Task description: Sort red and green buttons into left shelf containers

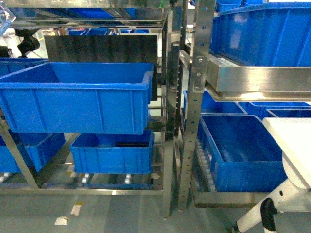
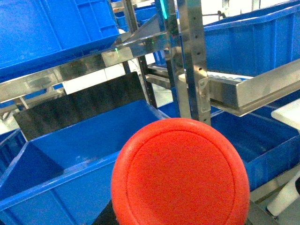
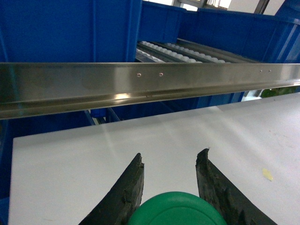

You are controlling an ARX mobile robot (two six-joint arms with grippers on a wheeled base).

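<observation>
- Three views, taken in turn. Head view: neither of my end effectors shows here. The left shelf [image 1: 170, 97] carries an upper container [image 1: 77, 97], open and empty as far as I can see, and a lower container [image 1: 112, 153] beneath it. A white desk [image 1: 291, 141] sits at the right edge.
- Left wrist view: the red button [image 2: 180, 173] fills the lower foreground, its round cap facing my camera and its body hidden. I judge it to be carried by my left end effector, but the fingers are out of sight, so I cannot tell their state. The upper container's cavity [image 2: 89, 150] lies just beyond and to the left of the cap; my left arm is the nearer one for the drop.
- Right wrist view: my right end effector [image 3: 169, 187] points forward, well above the desk [image 3: 93, 164], its fingers [image 3: 129, 187] spread either side of a green button [image 3: 180, 211]. Whether they press its body is hidden. A steel rail [image 3: 140, 84] crosses ahead.
</observation>
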